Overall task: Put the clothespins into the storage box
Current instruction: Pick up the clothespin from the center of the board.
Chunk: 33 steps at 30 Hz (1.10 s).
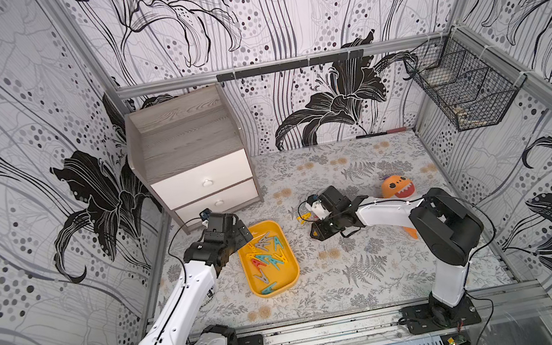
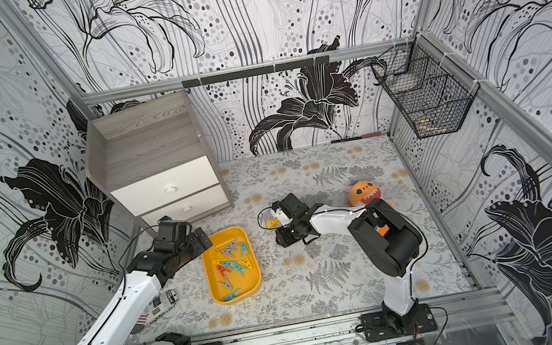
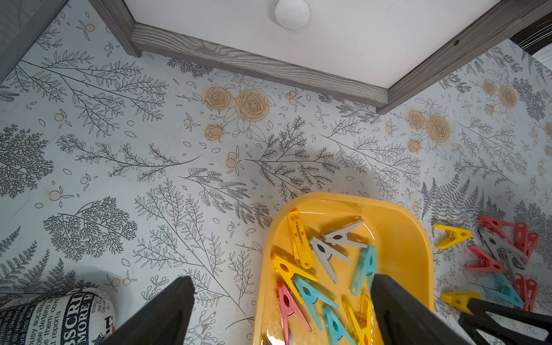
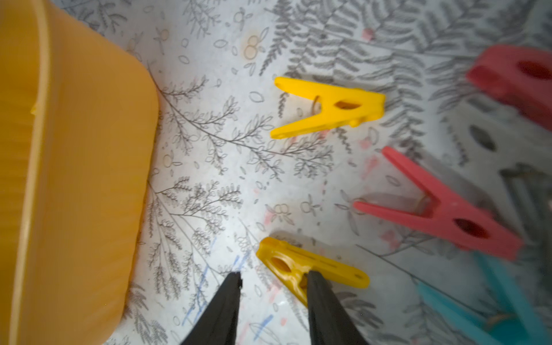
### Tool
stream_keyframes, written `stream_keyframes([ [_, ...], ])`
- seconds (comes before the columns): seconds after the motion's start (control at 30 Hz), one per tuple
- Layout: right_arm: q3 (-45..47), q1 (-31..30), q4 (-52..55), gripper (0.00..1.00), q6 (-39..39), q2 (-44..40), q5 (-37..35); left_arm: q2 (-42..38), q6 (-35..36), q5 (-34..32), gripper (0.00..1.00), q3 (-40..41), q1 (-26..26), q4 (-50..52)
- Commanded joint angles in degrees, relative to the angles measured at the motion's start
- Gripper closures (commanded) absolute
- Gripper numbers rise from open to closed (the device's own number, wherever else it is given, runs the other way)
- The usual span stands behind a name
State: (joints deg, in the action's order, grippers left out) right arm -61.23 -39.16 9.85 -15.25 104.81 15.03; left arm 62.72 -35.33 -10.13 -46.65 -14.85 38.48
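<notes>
The yellow-orange storage box (image 1: 285, 277) (image 2: 248, 286) lies left of the table's middle and holds several clothespins (image 1: 266, 255) (image 3: 322, 263) in yellow, teal, red and grey. My left gripper (image 3: 282, 279) (image 1: 243, 232) hangs open over the box's far end, one finger above the table and the other above the box. Right of the box (image 4: 74, 179), loose clothespins (image 3: 501, 257) lie on the table. My right gripper (image 4: 274, 279) (image 1: 310, 221) is low over a yellow clothespin (image 4: 298, 265). One finger stands in its fork, the other is apart from it, and one of its legs lies between the jaws.
A grey wood drawer cabinet (image 1: 195, 157) stands just behind the box. An orange toy (image 1: 398, 188) lies behind the right arm. A black wire basket (image 1: 463, 90) hangs on the right wall. A newsprint-patterned roll (image 3: 53, 319) lies under the left arm.
</notes>
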Motion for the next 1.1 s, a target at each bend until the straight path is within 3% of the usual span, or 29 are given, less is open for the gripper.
stream_keyframes([
  [0.0, 0.11, -1.62, 0.80, 0.59, -2.02, -1.71, 0.44, 0.12, -0.39, -1.17, 0.03, -1.90, -0.14, -1.09],
  [0.2, -0.86, -1.58, 4.18, 0.58, 0.86, -4.87, -2.71, 0.10, -0.09, -1.49, 0.03, -2.59, -0.12, -0.52],
  [0.73, 0.42, -1.54, 5.45, 0.54, 9.44, 0.66, -2.21, 0.71, 0.19, -1.76, 0.03, -3.58, -0.10, -0.15],
  [1.07, 1.27, -2.28, 5.00, 0.82, 10.06, 1.14, -3.13, 0.96, 0.26, -1.91, 0.03, -4.05, -0.13, 0.02],
])
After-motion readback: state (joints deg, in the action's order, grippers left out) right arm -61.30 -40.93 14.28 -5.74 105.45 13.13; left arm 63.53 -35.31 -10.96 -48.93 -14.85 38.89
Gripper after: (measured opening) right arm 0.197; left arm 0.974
